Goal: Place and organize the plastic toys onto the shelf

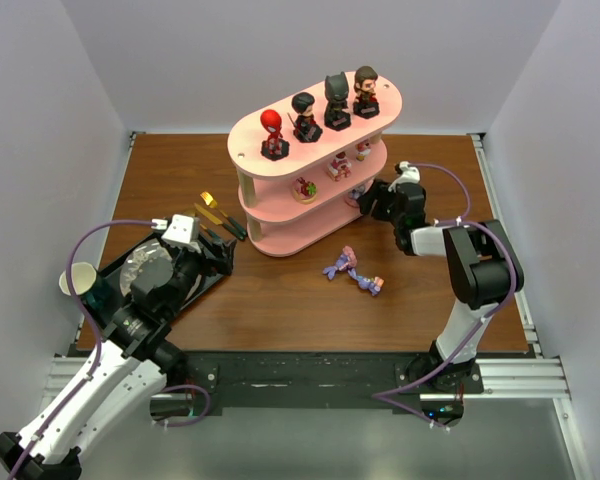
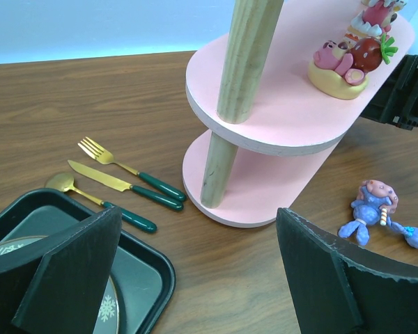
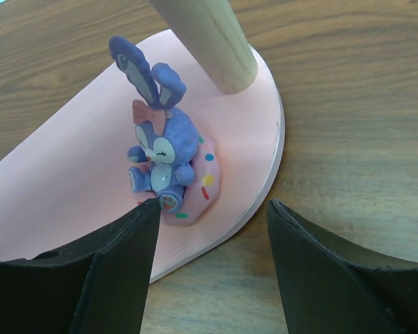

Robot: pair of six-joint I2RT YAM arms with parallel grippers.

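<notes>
The pink shelf stands mid-table. Four big-headed plastic toys line its top board, and small toys sit on the middle board. A purple bunny toy sits on the bottom board, just past one tip of my right gripper. That gripper is open at the shelf's right end, with nothing between its fingers. Two small purple and pink toys lie on the table in front of the shelf. My left gripper is open and empty by the tray's corner, left of the shelf.
A black tray holding a plate lies at the left, with a paper cup beside it. Gold and green cutlery lies between the tray and the shelf. White walls enclose the table on three sides.
</notes>
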